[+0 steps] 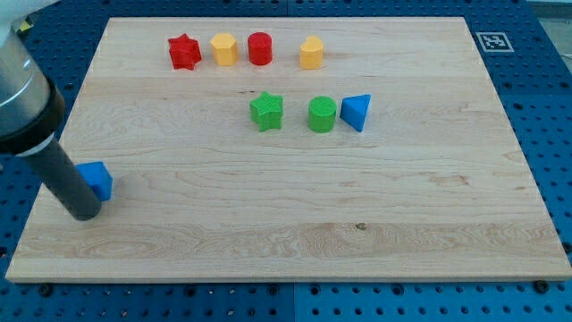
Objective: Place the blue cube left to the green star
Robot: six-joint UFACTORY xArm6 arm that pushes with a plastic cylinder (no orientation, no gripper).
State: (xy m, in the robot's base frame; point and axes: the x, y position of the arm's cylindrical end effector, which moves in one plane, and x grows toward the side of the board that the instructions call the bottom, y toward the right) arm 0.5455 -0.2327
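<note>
The blue cube lies near the board's left edge, partly hidden behind my rod. My tip rests on the board just below and left of the cube, touching it. The green star sits near the board's middle, far up and to the right of the cube.
A green cylinder and a blue triangular block stand right of the star. Along the top are a red star, a yellow block, a red cylinder and another yellow block. The wooden board lies on a blue pegboard.
</note>
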